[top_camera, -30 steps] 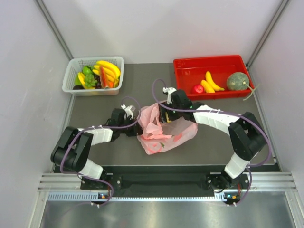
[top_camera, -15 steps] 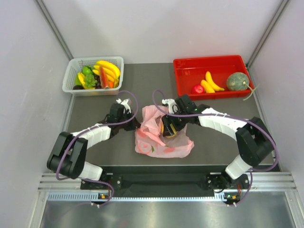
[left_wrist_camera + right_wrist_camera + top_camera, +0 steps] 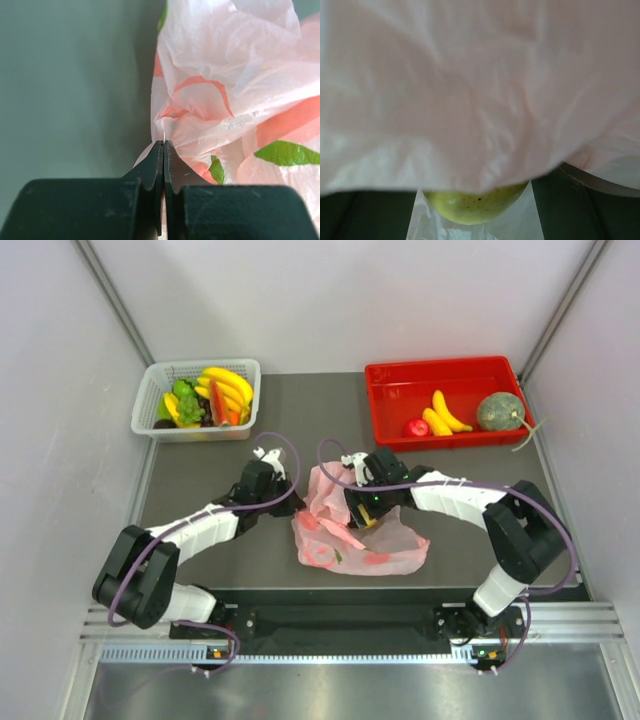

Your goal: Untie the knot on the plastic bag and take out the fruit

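The pink plastic bag (image 3: 375, 545) lies crumpled in the middle of the table. My left gripper (image 3: 292, 498) is shut on a fold of film at the bag's left edge (image 3: 164, 131). My right gripper (image 3: 366, 508) reaches into the bag from the far side. In the right wrist view pink film (image 3: 470, 90) covers most of the frame, and a round yellow-green fruit (image 3: 475, 206) shows between the two open dark fingers. The knot is not in view. A melon (image 3: 499, 411), small bananas (image 3: 445, 413) and a red fruit (image 3: 416, 427) lie in the red tray (image 3: 395, 390).
A white basket (image 3: 150, 400) at the back left holds larger bananas, green grapes and red-orange slices. Grey walls close in the left, right and far sides. Purple cables loop over both arms near the bag.
The bag has spread out flatter and shifted to the right. My left gripper has moved up a little while holding the bag's edge. My right gripper stays in the bag's mouth.
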Action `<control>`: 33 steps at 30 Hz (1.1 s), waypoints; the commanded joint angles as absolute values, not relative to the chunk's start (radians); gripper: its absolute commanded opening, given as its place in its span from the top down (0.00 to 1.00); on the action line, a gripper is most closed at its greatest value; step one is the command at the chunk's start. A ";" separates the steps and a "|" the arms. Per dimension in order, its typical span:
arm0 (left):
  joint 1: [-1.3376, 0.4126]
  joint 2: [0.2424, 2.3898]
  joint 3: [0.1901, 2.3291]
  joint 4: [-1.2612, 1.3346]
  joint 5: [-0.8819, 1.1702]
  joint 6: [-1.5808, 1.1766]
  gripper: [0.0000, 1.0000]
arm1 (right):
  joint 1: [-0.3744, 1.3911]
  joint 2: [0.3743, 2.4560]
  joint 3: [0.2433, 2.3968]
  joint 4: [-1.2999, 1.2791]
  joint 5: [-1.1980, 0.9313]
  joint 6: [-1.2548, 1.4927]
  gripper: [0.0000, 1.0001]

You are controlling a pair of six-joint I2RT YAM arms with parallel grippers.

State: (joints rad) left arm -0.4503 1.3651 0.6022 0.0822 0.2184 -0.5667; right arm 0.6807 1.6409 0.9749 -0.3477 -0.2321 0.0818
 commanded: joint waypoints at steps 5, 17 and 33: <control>-0.529 1.348 0.614 0.115 0.129 -0.574 1.00 | 0.709 1.620 0.930 -0.287 -0.109 0.084 0.05; -0.548 1.309 0.535 0.186 0.130 -0.598 1.00 | 0.733 1.437 0.897 -0.307 0.087 0.150 0.00; -0.575 1.330 0.546 0.213 0.143 -0.618 1.00 | 0.782 1.434 0.936 -0.405 0.158 0.176 0.00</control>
State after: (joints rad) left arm -0.5697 1.3369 0.5415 0.1555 0.1406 -0.6048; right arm 0.7536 1.4319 0.8867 -0.3893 0.1177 0.1596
